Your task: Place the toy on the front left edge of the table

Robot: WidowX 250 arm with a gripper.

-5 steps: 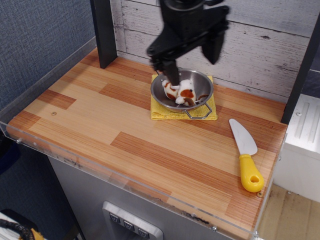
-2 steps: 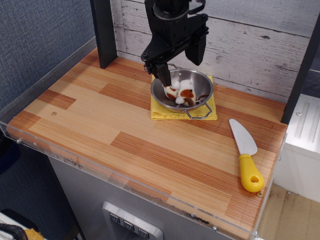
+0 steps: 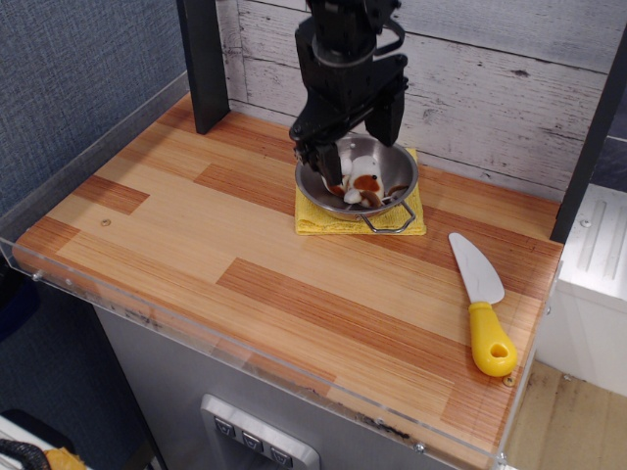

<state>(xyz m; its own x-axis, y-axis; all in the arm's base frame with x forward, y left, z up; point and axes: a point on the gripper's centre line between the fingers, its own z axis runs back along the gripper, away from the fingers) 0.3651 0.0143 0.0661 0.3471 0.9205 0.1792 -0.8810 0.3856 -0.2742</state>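
Over the shiny round metal bowl (image 3: 358, 174), which sits on a folded yellow cloth (image 3: 359, 213) toward the back of the striped light and reddish-brown wooden table (image 3: 245, 264), the black gripper (image 3: 345, 147) is lowered with its jaws spread. Nothing is gripped yet. The small white and reddish-brown plush toy (image 3: 356, 182) lies inside the bowl, apparently about to be pinched. A yellow-handled white plastic knife (image 3: 482, 302) lies right of the bowl.

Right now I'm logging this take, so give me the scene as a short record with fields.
toy: lying in the metal bowl, not lifted
bowl: on the yellow cloth, rear centre of the table
gripper: over the bowl's rear rim, jaws open, above the toy
knife: flat at right, yellow handle toward the front
front left edge: bare wood
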